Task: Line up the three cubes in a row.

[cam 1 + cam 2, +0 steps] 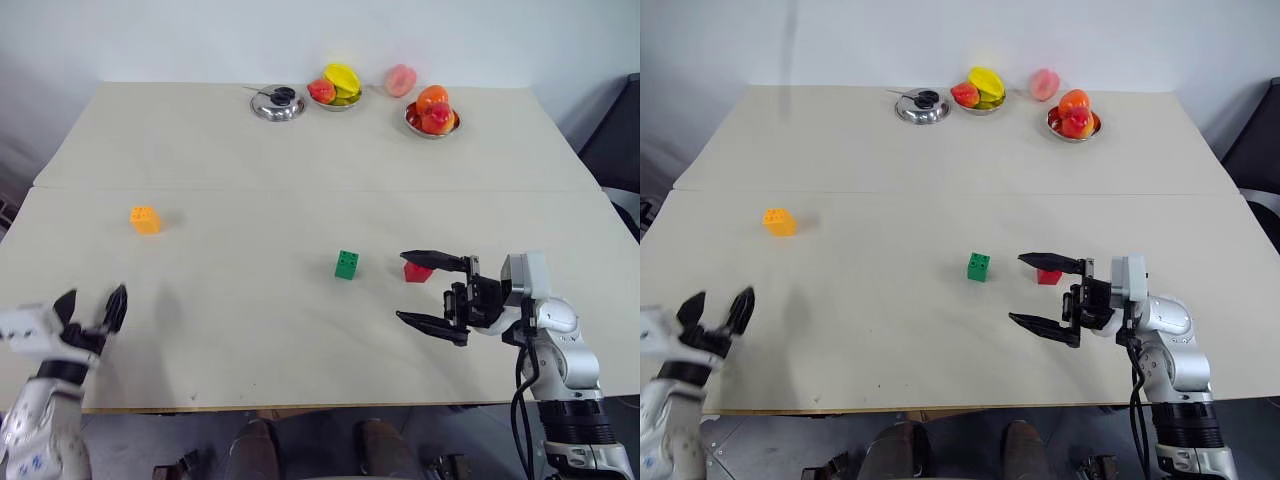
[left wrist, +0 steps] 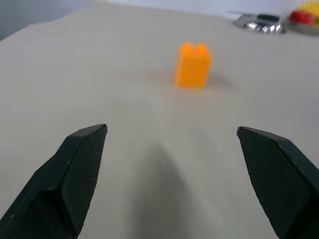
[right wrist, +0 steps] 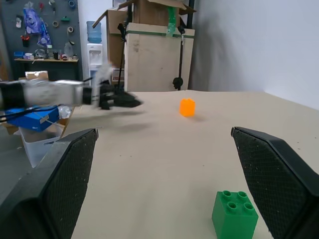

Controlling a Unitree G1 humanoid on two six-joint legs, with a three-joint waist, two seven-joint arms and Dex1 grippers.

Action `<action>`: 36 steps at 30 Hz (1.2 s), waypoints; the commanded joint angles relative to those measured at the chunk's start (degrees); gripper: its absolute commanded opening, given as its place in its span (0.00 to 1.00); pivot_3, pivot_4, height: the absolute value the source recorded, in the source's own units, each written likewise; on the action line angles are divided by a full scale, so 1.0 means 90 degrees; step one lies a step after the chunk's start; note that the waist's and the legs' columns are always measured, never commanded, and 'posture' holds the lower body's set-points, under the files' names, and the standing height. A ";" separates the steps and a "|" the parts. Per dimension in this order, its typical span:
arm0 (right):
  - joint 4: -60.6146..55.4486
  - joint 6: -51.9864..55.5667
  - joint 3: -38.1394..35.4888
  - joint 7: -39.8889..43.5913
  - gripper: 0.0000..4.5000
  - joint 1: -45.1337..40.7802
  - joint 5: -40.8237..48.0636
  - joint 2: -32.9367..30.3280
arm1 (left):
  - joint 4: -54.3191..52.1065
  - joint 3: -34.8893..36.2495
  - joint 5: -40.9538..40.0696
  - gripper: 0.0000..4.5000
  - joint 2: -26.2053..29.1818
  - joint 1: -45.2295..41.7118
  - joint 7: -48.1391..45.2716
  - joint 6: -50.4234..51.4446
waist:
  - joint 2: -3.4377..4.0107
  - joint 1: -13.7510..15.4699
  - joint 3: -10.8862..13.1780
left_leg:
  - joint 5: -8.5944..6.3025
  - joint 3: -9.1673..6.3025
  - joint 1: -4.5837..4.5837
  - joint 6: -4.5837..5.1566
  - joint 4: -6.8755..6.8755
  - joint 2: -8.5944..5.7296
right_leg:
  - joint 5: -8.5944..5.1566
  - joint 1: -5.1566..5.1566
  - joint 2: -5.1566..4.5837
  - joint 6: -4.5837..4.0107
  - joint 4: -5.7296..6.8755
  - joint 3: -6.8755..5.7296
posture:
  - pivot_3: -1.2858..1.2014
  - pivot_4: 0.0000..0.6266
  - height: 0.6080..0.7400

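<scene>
Pale tabletop (image 1: 300, 180) ran wide against a white wall, w/ the three cubes spread out: orange-yellow cube (image 1: 145, 219) far out on robot's left, green cube (image 1: 347, 264) near the middle, red cube (image 1: 416, 271) just beside it to the right, partly hidden behind a finger of the right gripper (image 1: 433, 295). That gripper hung w/ jaws wide apart, empty, pointing toward green. Left gripper (image 1: 92, 309) also gaped, empty, aimed at the orange-yellow cube but well short of it.

Probable step: fetch the orange-yellow one. Best to straddle it squarely across flat sides, low under the studs, then set it in line w/ green and red, even gaps.

Far edge: two steel bowls (image 1: 335, 102) (image 1: 431, 125) held fruit; a pot lid (image 1: 277, 104) and a loose peach (image 1: 400, 80) lay nearby.
</scene>
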 commanded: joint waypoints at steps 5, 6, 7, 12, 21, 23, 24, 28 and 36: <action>-0.0191 -0.0061 -0.0014 -0.0056 1.00 0.0055 -0.0021 0.0022 | 0.1376 -0.0762 0.0747 0.98 0.0460 -0.1996 0.1036 0.0647 | 0.0005 -0.0051 -0.0001 | -0.0004 0.0017 0.0005 -0.0003 -0.0004 -0.0001 | 0.0002 -0.0004 -0.0001 0.0004 -0.0008 0.0001 | 0.52 0.24 1.00; -0.0216 -0.0061 -0.0013 -0.0084 1.00 0.0067 -0.0029 0.0026 | 0.1569 -0.0833 0.0743 0.98 0.0450 -0.2189 0.0975 0.0596 | 0.0005 -0.0058 -0.0001 | -0.0004 0.0021 0.0005 -0.0004 -0.0008 -0.0001 | 0.0002 -0.0010 0.0000 0.0003 -0.0009 0.0000 | 0.52 0.24 1.00; -0.0244 -0.0058 -0.0008 -0.0105 1.00 0.0082 -0.0035 0.0027 | 0.1738 -0.0904 0.0715 0.98 0.0452 -0.2353 0.0904 0.0631 | 0.0004 -0.0058 -0.0001 | -0.0005 0.0023 0.0005 -0.0004 -0.0011 -0.0001 | 0.0001 -0.0015 0.0000 0.0002 -0.0009 -0.0001 | 0.52 0.24 1.00; -0.0426 -0.0043 -0.0029 -0.0238 1.00 0.0212 -0.0044 0.0010 | 0.2435 -0.1129 0.1026 0.95 0.0617 -0.2775 0.1094 0.0503 | 0.0004 -0.0034 -0.0001 | -0.0005 0.0034 -0.0003 -0.0006 -0.0014 -0.0001 | 0.0001 -0.0036 -0.0002 0.0002 -0.0008 -0.0006 | 0.52 0.24 1.00; -0.0667 -0.0140 -0.0082 -0.0478 1.00 0.0565 -0.0094 0.0031 | 0.2910 -0.1329 0.1008 0.37 0.0627 -0.2898 0.0683 0.0252 | 0.0003 0.0025 -0.0001 | -0.0006 0.0034 -0.0008 -0.0006 -0.0007 0.0000 | 0.0001 -0.0034 -0.0003 0.0002 -0.0005 -0.0006 | 0.52 0.24 1.00; -0.0712 -0.0157 -0.0127 -0.0515 1.00 0.0637 -0.0103 -0.0010 | 0.3018 -0.1432 0.0987 0.32 0.0713 -0.2942 0.0189 -0.0007 | 0.0003 0.0025 -0.0001 | -0.0006 0.0033 -0.0007 -0.0007 -0.0006 0.0000 | 0.0001 -0.0032 -0.0003 0.0002 -0.0006 -0.0007 | 0.52 0.24 1.00; -0.0747 -0.0157 -0.0179 -0.0530 1.00 0.0691 -0.0095 -0.0054 | 0.3032 -0.1570 0.0960 0.32 0.0816 -0.2964 -0.0317 -0.0133 | 0.0003 0.0024 -0.0001 | -0.0006 0.0033 -0.0007 -0.0007 -0.0006 0.0000 | 0.0001 -0.0032 -0.0003 0.0002 -0.0005 -0.0007 | 0.52 0.24 1.00; -0.0914 -0.0103 -0.0483 -0.0549 1.00 0.0948 -0.0007 -0.0285 | 0.2995 -0.2292 0.0955 0.32 0.1294 -0.3152 -0.2476 -0.0984 | 0.0003 0.0028 -0.0001 | -0.0007 0.0033 -0.0012 -0.0009 -0.0010 0.0000 | 0.0001 -0.0036 -0.0002 0.0002 -0.0007 -0.0012 | 0.52 0.24 1.00; -0.0956 -0.0010 -0.1595 -0.0183 1.00 0.2050 0.0250 -0.1116 | 0.3047 -0.3927 0.0875 0.32 0.1458 -0.3851 -0.6277 -0.1478 | 0.0008 0.0162 0.0002 | -0.0010 0.0035 -0.0013 -0.0012 -0.0009 0.0000 | 0.0001 -0.0036 -0.0001 0.0002 -0.0014 -0.0012 | 0.52 0.24 1.00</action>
